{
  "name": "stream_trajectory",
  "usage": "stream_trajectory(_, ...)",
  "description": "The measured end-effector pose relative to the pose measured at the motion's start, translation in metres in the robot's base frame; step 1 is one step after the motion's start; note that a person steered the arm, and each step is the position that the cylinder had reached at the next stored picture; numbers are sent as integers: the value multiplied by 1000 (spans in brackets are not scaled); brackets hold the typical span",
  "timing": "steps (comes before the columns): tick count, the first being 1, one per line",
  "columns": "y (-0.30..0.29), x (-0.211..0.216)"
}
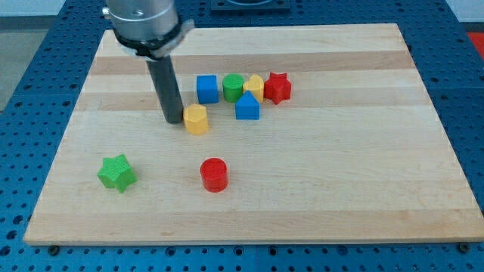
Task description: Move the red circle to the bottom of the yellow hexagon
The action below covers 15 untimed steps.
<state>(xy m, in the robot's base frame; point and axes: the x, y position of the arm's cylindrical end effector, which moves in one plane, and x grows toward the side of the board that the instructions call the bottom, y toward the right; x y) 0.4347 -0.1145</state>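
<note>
The red circle (214, 174) is a short red cylinder lying on the wooden board (355, 174), below the middle of the view. The yellow hexagon (197, 119) sits above it and slightly to the view's left. My tip (174, 121) rests on the board right against the hexagon's left side. The dark rod rises from there to the arm's grey housing at the view's top left. The tip is well above and to the left of the red circle.
A cluster sits right of the hexagon: a blue cube (207, 88), a green cylinder (233, 88), a yellow block (254, 87), a red star (277, 88) and a blue house-shaped block (247, 106). A green star (116, 173) lies at lower left.
</note>
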Motion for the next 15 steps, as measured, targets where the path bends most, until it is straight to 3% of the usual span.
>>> stream_trajectory(3, 86, 24)
stream_trajectory(5, 72, 24)
stream_trajectory(6, 35, 24)
stream_trajectory(7, 1, 45)
stream_trajectory(8, -4, 108)
stream_trajectory(9, 25, 136)
stream_trajectory(15, 71, 90)
